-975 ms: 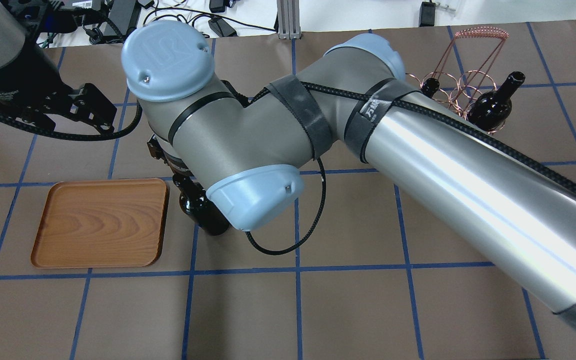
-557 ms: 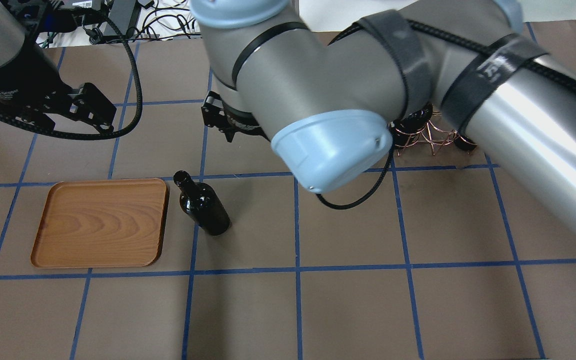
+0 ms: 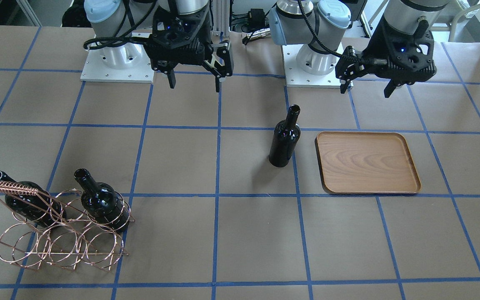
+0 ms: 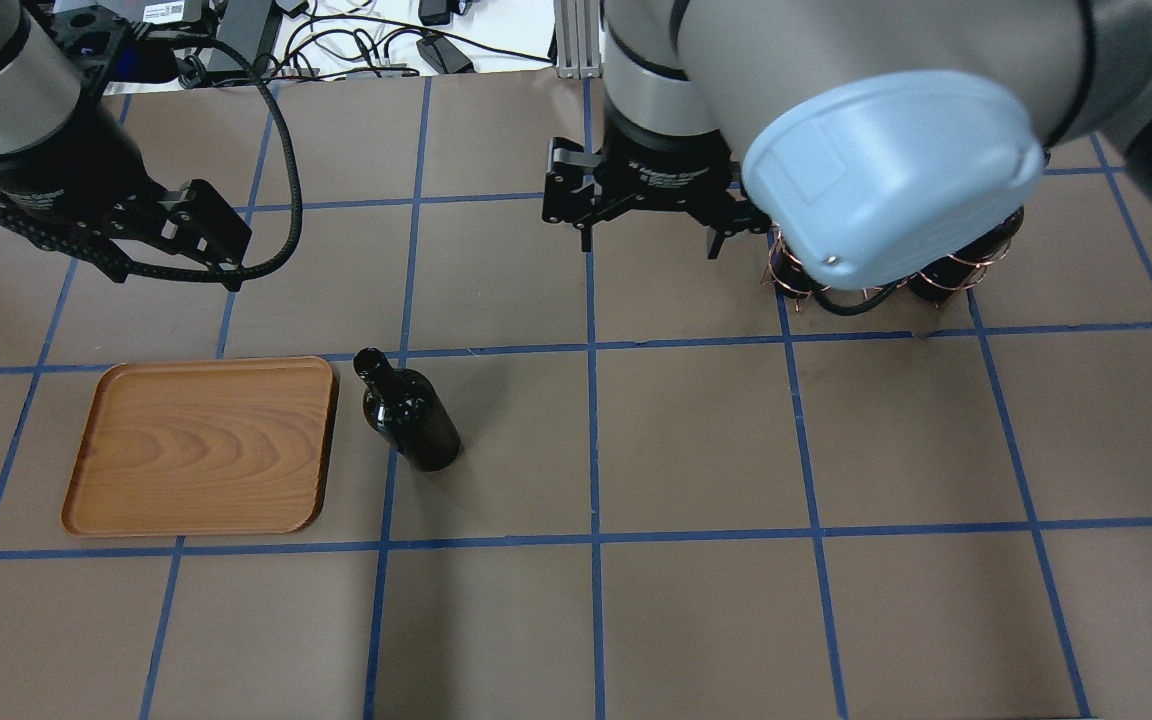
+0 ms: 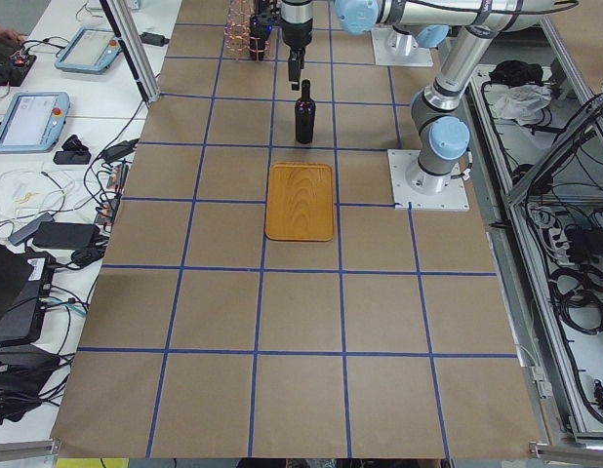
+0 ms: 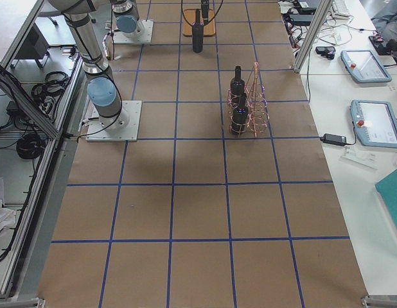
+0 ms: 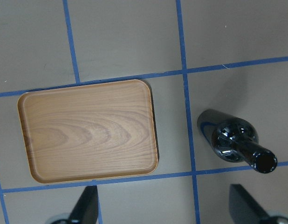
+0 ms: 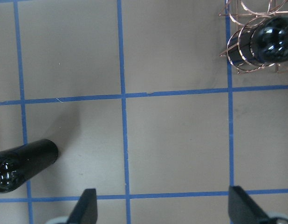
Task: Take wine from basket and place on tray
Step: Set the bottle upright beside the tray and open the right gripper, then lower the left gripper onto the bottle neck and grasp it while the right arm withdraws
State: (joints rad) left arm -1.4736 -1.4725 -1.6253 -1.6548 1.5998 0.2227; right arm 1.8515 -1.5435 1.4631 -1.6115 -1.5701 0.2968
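Right gripper (image 4: pixel 648 240) backs off, jaws wide, empty; wine (image 4: pixel 411 415) stands released beside tray (image 4: pixel 196 445), nearly below wide-spread left gripper (image 3: pixel 365 89), likely its pick next.

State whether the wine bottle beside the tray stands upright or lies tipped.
Upright: the wine bottle stands on its base, neck pointing up, beside the tray.

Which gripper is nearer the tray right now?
Left. The left gripper hangs open above the table close to the tray; the right gripper is farther off, beyond the bottle standing beside the tray.
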